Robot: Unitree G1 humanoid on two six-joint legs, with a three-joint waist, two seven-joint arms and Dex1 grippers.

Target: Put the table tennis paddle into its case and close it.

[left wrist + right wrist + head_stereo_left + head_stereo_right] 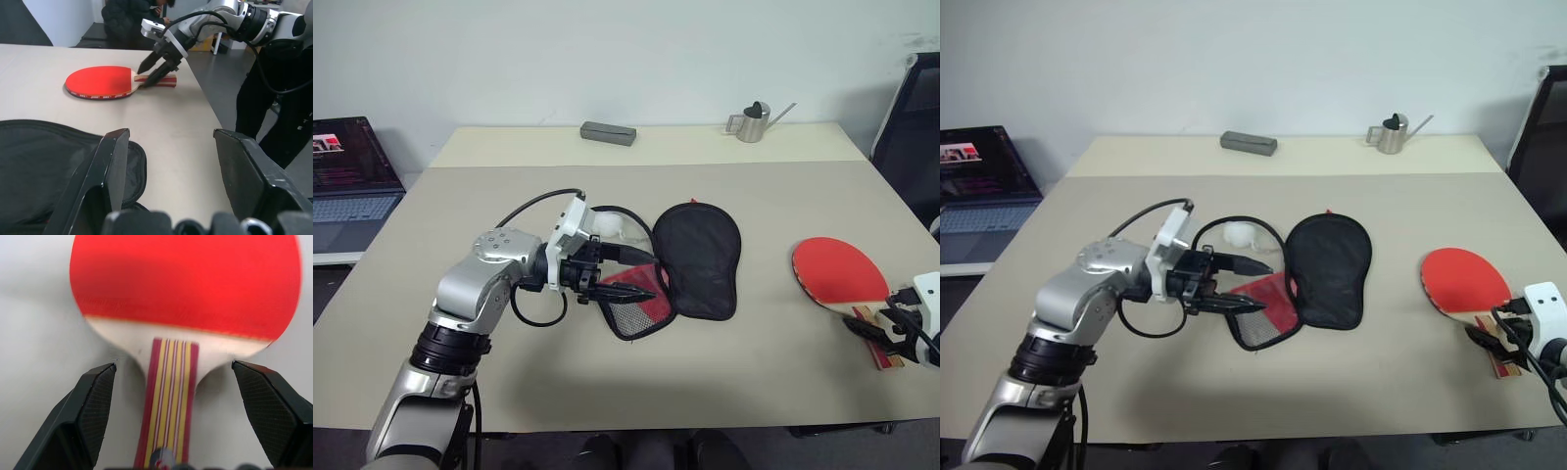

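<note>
The table tennis paddle (837,271) lies flat on the table's right side, red face up, with its striped handle (168,396) pointing toward the front edge. My right gripper (173,366) is open, one finger on each side of the handle, gripping nothing. The case (698,259) lies open at the table's middle, black half up, its red mesh flap (641,311) spread to the left. My left gripper (641,276) is open and points right, its lower finger over the flap. I cannot tell whether it touches the flap.
A white lump (610,227) lies just behind the left gripper. At the table's far edge are a grey block (608,133) and a small metal watering can (756,121). A laptop (347,181) stands off to the left and a black chair (913,127) to the right.
</note>
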